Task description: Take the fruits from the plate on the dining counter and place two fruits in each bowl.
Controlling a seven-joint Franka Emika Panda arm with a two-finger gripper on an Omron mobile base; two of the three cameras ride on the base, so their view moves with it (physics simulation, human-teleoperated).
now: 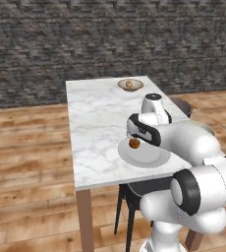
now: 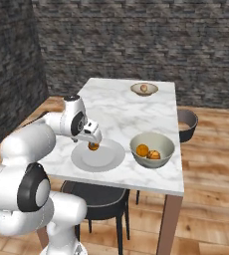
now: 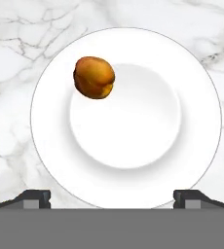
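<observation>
On the white marble dining counter (image 2: 121, 112) lies the flat pale plate (image 3: 196, 97), with one reddish-brown fruit (image 3: 94, 78) on its rim zone. My gripper (image 3: 112, 198) hangs open just above the plate, fingertips (image 3: 33, 197) wide apart and holding nothing; the fruit lies ahead and left of them. From the right base, the gripper (image 2: 92, 139) sits right over the fruit (image 2: 93, 146). The near tan bowl (image 2: 164, 139) holds two orange fruits (image 2: 142, 150). The far bowl (image 2: 136, 89) holds one pale fruit (image 2: 144, 88). My arm hides the near bowl in the left base view.
A dark chair (image 2: 186, 124) stands at the counter's right side and another (image 2: 96, 199) sits under its near edge. Bare marble stretches between the plate and the far bowl (image 1: 130, 85). A stone wall closes off the back.
</observation>
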